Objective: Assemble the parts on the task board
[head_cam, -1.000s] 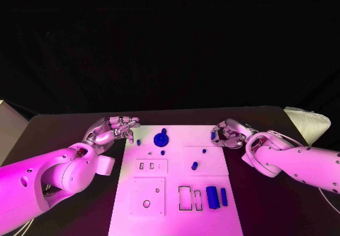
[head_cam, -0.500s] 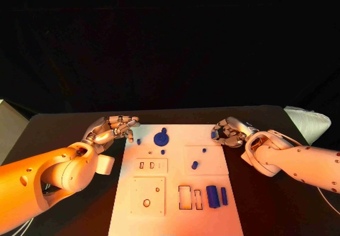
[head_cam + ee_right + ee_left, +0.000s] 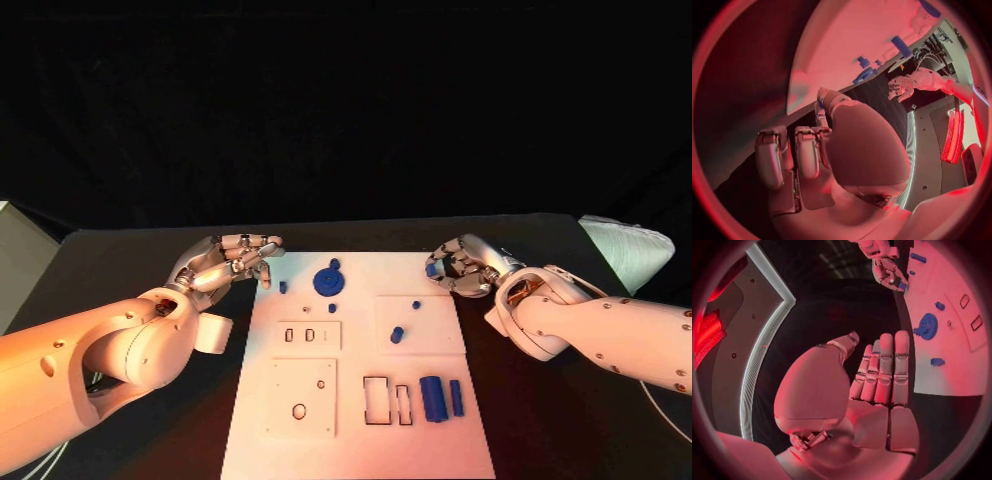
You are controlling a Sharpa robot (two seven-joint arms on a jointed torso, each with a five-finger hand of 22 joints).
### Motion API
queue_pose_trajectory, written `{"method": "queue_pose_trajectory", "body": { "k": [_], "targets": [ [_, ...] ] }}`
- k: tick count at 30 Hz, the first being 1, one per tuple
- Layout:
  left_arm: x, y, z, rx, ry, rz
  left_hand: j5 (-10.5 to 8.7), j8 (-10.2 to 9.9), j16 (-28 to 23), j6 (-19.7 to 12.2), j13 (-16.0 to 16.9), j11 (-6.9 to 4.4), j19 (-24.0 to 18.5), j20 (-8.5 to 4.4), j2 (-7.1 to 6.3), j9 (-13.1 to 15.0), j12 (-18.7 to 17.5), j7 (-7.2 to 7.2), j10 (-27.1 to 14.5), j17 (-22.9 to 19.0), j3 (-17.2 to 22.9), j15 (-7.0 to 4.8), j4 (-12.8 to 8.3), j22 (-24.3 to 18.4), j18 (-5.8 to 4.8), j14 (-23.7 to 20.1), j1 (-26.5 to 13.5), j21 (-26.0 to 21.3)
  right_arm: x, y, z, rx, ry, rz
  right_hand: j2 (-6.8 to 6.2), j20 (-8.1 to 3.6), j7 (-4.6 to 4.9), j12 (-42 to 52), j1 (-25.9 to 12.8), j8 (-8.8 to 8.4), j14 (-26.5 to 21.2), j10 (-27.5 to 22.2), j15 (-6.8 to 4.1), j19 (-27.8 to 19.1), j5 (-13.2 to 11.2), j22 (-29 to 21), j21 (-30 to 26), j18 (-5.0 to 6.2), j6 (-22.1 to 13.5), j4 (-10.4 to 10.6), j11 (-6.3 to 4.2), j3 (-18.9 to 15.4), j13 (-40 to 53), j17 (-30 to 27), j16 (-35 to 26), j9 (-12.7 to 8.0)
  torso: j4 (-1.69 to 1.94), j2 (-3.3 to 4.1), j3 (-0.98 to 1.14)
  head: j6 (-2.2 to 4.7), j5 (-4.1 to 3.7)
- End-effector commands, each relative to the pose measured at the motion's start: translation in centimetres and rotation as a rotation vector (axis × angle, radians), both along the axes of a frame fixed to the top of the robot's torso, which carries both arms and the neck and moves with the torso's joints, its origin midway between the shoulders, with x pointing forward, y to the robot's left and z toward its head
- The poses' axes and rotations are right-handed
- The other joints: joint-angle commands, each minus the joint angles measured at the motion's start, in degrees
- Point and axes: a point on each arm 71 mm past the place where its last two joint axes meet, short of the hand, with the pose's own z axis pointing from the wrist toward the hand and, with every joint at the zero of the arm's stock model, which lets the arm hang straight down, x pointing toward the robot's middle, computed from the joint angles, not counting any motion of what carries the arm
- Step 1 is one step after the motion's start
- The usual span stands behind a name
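Meanwhile left hand [image 3: 231, 260] fingers pressed together, empty; right hand [image 3: 462, 268] pinches small blue part [image 3: 433, 268].

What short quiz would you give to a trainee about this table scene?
1. True or false: the round blue wheel lies at the end of the white board nearest to the robot.
2. Where do the two long blue bars lie?
A. On the board, in its near right part
B. On the black table, off the board
C. In the left hand
3. Fill in: the small blue part at the board's far right corner is pinched by the ____ hand.

Key: 1 false, the wheel lies at the far end; 2 A; 3 right.
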Motion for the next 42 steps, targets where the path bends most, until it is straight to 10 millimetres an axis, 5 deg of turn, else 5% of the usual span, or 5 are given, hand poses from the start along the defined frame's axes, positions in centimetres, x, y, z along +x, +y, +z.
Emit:
{"method": "queue_pose_trajectory", "body": {
  "k": [1, 16, 22, 29, 42],
  "targets": [
    [0.0, -0.2, 0.1, -0.008, -0.005, -0.02, 0.17, -0.3, 0.3, -0.5, -0.1, -0.07, -0.3, 0.07, 0.1, 0.1, 0.1, -0.02, -0.3, -0.1, 0.3, 0.08, 0.1, 0.1, 0.86, -0.5, -0.6, 0.3, -0.5, 0.4, 0.1, 0.053, 0.027, -0.042, -0.21, -0.44, -0.34, 0.2, -1.4, 3.09, 5.6, 4.4, -0.37, 6.1, 0.3, 15.1, 0.3, -0.83, 0.0, 0.0, -0.5, 0.4, 13.5, 13.2, 0.2, 1.6, -0.29, -0.17, -0.05, 0.1, 0.26],
    [0.5, 0.0, -0.1, 0.001, -0.008, 0.007, 0.17, -0.2, 0.6, -0.4, 0.0, -0.07, -0.5, 0.12, 0.23, 0.2, 0.3, -0.03, -0.2, -0.2, 0.6, 0.1, 0.2, 0.2, 0.88, -0.5, -1.2, 0.6, -2.6, 8.0, 1.9, 0.087, 0.044, 0.025, -0.49, -0.48, -0.49, 0.2, -3.3, 4.17, 5.6, 4.5, -0.42, 6.1, 0.9, 15.1, 0.3, -0.83, -0.5, -0.3, -0.64, 1.3, 13.5, 13.0, 0.2, 1.9, -0.81, -1.52, -0.7, -0.65, 1.2],
    [0.7, -0.3, -0.2, 0.002, -0.005, 0.004, 0.16, -0.2, 0.7, -0.3, 0.0, -0.09, -0.5, 0.13, 0.28, 0.2, 0.3, -0.05, -0.2, -0.2, 0.7, 0.1, 0.3, 0.2, 0.88, -0.5, -1.4, 0.6, -3.0, 11.2, 1.5, 0.083, 0.078, 0.056, -0.4, -0.49, -0.57, 0.4, -4.2, 4.55, 5.6, 4.7, -0.42, 6.1, 0.7, 15.1, 0.3, -0.83, -0.6, -0.1, -0.71, 1.5, 13.7, 12.9, 0.1, 2.0, -0.92, -2.11, -1.29, -1.04, 1.47],
    [0.9, -0.9, -0.3, 0.005, -0.002, -0.006, 0.17, -0.1, 0.7, -0.2, 0.0, -0.11, -0.5, 0.13, 0.31, 0.2, 0.3, -0.08, -0.1, -0.3, 0.7, 0.09, 0.3, 0.2, 0.89, -0.5, -1.4, 0.7, -3.8, 14.6, 0.5, 0.065, 0.107, 0.091, -0.35, -0.5, -0.62, 0.4, -4.7, 4.7, 5.6, 4.7, -0.44, 6.1, 0.7, 15.1, 0.3, -0.83, -0.8, 0.0, -0.74, 1.6, 13.7, 13.0, 0.2, 2.0, -1.03, -2.87, -2.02, -2.7, 3.03],
    [1.1, -2.0, -0.3, 0.058, -0.044, -0.028, 0.17, 0.0, 0.8, 0.0, 0.0, -0.16, -0.5, 0.12, 0.28, 0.3, 0.4, -0.12, 0.0, -0.3, 0.7, 0.06, 0.3, 0.3, 0.9, -0.4, -1.6, 0.8, -5.4, 19.2, -2.1, -0.012, 0.072, 0.2, -0.42, -0.52, -0.63, 0.2, -5.0, 4.82, 5.5, 4.5, -0.47, 6.1, 1.1, 15.1, 0.3, -0.83, -1.0, 0.0, -0.78, 1.8, 13.5, 12.7, 0.1, 2.1, -1.13, -3.78, -3.0, -3.27, 4.08]
  ]
}}
